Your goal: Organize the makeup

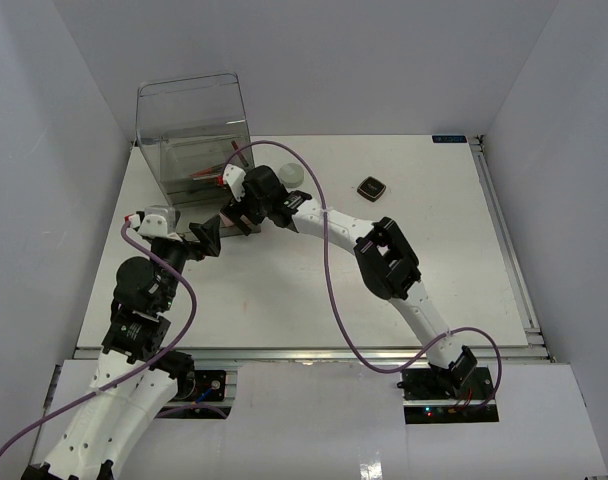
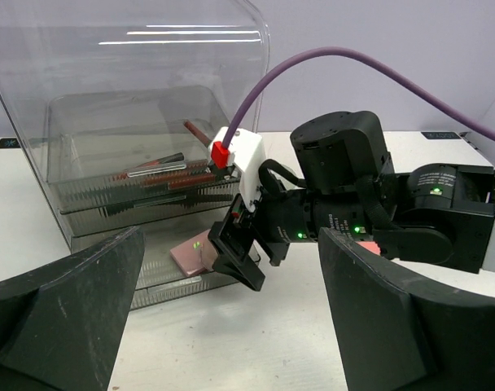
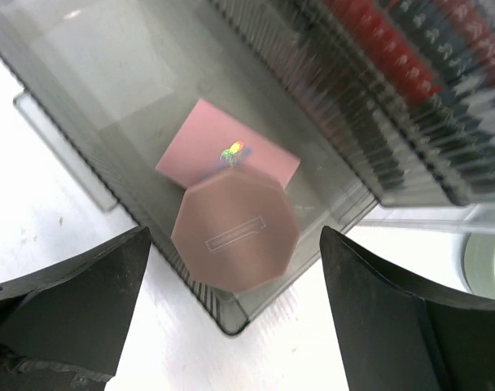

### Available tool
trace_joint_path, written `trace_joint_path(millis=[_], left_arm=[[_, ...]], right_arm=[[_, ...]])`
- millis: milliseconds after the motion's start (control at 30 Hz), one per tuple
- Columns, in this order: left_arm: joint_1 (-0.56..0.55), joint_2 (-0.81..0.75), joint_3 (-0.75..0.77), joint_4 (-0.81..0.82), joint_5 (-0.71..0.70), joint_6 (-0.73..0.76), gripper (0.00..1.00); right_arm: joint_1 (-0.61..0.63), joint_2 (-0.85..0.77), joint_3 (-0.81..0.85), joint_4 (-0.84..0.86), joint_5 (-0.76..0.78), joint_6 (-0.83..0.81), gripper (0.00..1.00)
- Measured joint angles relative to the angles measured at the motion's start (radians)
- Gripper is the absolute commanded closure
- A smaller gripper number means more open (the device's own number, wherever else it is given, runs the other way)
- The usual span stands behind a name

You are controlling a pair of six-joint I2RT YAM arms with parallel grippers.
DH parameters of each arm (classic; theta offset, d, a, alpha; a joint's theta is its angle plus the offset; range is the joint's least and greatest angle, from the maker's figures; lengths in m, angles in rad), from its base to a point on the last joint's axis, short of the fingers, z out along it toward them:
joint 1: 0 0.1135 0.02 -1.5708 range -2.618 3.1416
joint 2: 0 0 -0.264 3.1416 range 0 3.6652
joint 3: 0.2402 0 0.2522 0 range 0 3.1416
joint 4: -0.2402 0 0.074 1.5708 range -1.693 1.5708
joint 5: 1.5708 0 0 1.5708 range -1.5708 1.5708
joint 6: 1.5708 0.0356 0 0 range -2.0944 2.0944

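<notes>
The right tool is hovering, fingers spread wide, over the open bottom drawer of the clear drawer box, with the pink octagonal compact lying untouched between them, overlapping the pink square compact, while the left tool, also spread and empty, is hanging just in front of that box.

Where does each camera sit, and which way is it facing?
Top external: above and behind the bases, looking down on the table; left arm, right arm show.
Left wrist: low, facing drawer box and right gripper; left fingers below.
Right wrist: above the open drawer, looking down on pink square compact and pink octagonal one; right fingers below.
Shared: both wrist views show that square compact.
</notes>
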Motion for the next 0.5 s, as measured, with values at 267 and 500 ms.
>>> trace_joint_path(millis=[267, 500], left_arm=[[0.001, 0.004, -0.001, 0.0, 0.0, 0.0, 0.02], [0.002, 0.006, -0.001, 0.0, 0.001, 0.0, 0.02]], right_arm=[[-0.016, -0.149, -0.093, -0.031, -0.076, -0.025, 0.06], [-0.17, -0.337, -0.228, -0.057, -0.246, -0.032, 0.06]])
